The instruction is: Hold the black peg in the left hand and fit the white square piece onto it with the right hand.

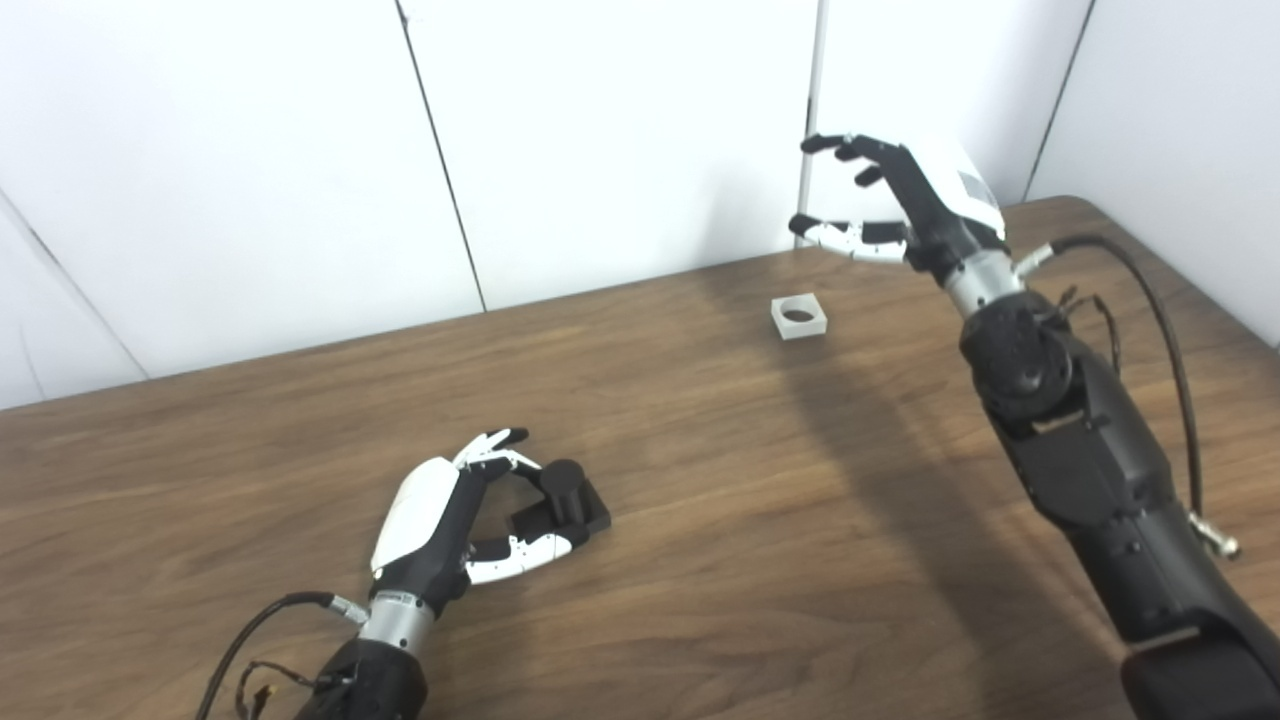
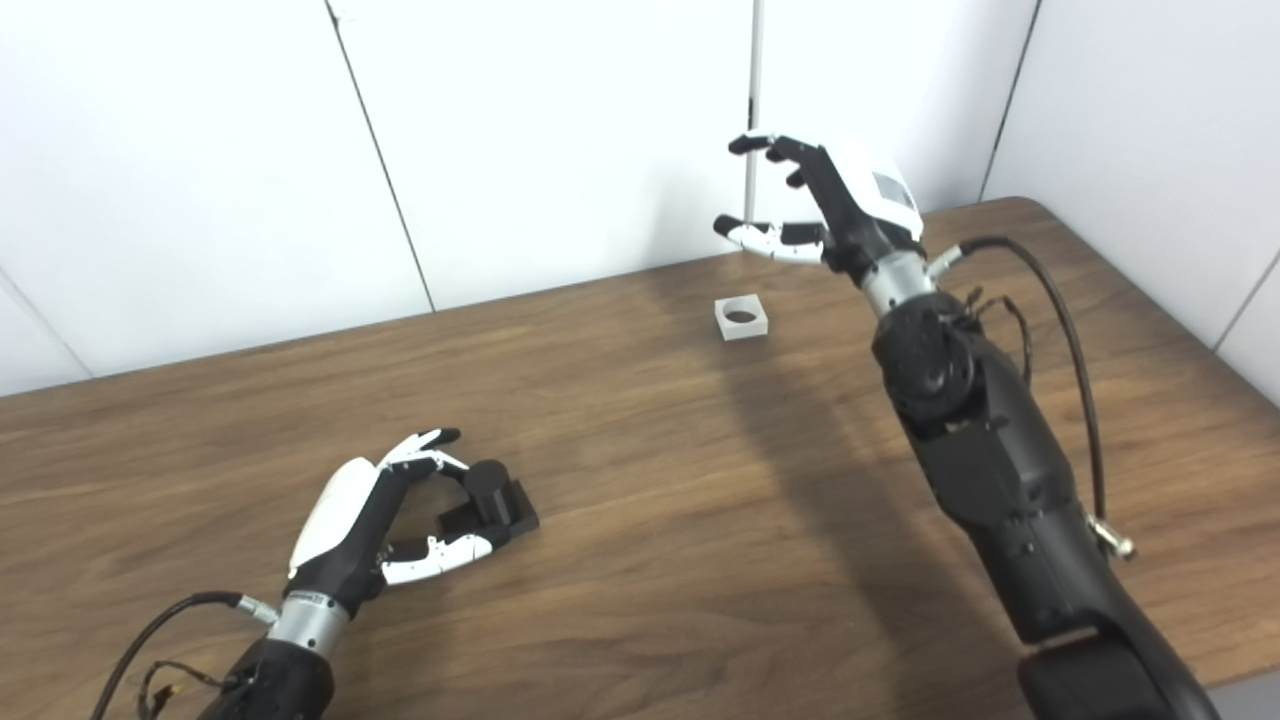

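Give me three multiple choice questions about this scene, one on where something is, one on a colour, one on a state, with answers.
1. Where is the white square piece?
A. On the table, below the right hand
B. In the left hand
C. Fitted on the peg

2. What colour is the peg?
A. White
B. Black
C. Red

3. What is the state of the right hand?
A. Shut on the white piece
B. Open, raised above the table
C. Flat on the table

Answers:
1. A: the piece lies on the wood near the far edge, with the hand raised above and nothing touching it.
2. B: peg and base are black, on the table at the fingers of the left hand.
3. B: its fingers and thumb are apart and hold nothing.
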Motion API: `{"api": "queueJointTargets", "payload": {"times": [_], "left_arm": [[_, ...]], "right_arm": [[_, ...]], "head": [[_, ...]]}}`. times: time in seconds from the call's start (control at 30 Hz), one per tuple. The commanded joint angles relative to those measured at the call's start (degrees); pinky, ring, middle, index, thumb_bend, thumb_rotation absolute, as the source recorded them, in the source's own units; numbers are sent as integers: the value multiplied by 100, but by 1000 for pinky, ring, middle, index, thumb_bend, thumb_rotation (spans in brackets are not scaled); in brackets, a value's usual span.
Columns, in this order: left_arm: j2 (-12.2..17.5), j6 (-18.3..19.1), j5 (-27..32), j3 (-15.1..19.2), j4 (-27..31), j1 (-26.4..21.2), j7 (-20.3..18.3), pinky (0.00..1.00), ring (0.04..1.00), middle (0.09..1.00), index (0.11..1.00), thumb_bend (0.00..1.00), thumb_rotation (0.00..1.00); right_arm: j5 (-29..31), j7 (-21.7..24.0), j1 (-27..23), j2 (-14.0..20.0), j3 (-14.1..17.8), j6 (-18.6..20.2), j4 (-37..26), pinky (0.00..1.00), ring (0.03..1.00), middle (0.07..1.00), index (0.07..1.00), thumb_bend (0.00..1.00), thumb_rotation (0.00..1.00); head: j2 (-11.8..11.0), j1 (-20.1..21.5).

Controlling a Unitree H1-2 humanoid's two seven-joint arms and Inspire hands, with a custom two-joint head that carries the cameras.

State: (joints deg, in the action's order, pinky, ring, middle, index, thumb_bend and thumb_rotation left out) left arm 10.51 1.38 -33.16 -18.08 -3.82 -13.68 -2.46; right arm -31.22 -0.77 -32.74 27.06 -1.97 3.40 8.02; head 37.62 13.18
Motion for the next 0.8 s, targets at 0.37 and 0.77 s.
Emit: {"api": "queueJointTargets", "payload": {"times": [0.37, 0.77], "left_arm": [[49, 44, -141, 47, -104, -71, 43, 839, 935, 895, 552, 829, 434], [64, 70, -277, 38, -135, -94, 59, 862, 938, 898, 555, 873, 318]], "right_arm": [[-402, 1006, -941, 660, -719, 41, 634, 714, 870, 871, 771, 646, 371], [-488, 1085, -983, 716, -728, -9, 715, 710, 865, 872, 783, 625, 409]], "head": [[-3, -66], [11, -86]]}}
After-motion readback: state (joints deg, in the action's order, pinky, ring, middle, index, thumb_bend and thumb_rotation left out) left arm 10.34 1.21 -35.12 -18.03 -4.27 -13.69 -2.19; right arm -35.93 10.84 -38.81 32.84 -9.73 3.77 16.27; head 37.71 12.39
